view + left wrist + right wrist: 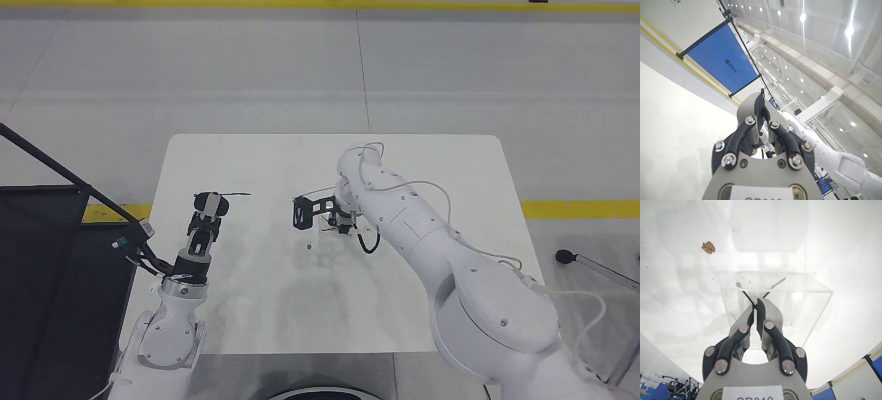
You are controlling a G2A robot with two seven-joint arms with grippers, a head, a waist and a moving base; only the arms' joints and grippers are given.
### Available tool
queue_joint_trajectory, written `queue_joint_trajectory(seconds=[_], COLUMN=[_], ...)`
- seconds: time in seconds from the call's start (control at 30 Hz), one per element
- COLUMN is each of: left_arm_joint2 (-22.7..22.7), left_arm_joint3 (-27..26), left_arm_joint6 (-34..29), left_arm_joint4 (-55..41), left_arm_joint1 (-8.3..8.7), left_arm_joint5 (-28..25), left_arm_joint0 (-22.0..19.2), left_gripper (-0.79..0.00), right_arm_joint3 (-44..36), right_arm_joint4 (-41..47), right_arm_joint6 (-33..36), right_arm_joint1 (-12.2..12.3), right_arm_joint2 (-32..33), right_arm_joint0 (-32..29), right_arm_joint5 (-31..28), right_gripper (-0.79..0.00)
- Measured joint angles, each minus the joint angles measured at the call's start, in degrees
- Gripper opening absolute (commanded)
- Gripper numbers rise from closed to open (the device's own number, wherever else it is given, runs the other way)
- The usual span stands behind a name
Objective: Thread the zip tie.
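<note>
Black zip tie (748,297) sits not yet pinched between the right gripper's fingers, jaws narrowed to a slit. Its two ends cross just past the fingertips, above a clear box (819,306) on the bench (250,300), crossed, I'd guess, so tail can meet head. The left gripper (208,210) stands well apart, closed on a thin dark strand (237,194).
</note>
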Motion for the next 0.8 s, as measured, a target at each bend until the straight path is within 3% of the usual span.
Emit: queue_joint_trajectory(seconds=[0.07, 0.17, 0.8], left_arm_joint2=[0.0, 0.0, 0.0], left_arm_joint3=[0.0, 0.0, 0.0], left_arm_joint6=[0.0, 0.0, 0.0], left_arm_joint4=[0.0, 0.0, 0.0], left_arm_joint1=[0.00, 0.00, 0.00], left_arm_joint5=[0.0, 0.0, 0.0], left_arm_joint0=[0.0, 0.0, 0.0], left_gripper=[-0.785, -0.785, -0.785], right_arm_joint3=[0.1, 0.3, 1.3], right_arm_joint4=[0.0, -0.1, 0.7], right_arm_joint6=[0.0, 0.0, -0.4], right_arm_joint1=[-0.1, -0.2, -0.4], right_arm_joint2=[0.0, 0.0, 0.3], right_arm_joint0=[0.0, -0.1, 1.6], right_arm_joint5=[0.0, 0.0, 0.0], right_gripper=[-0.696, -0.785, -0.785])
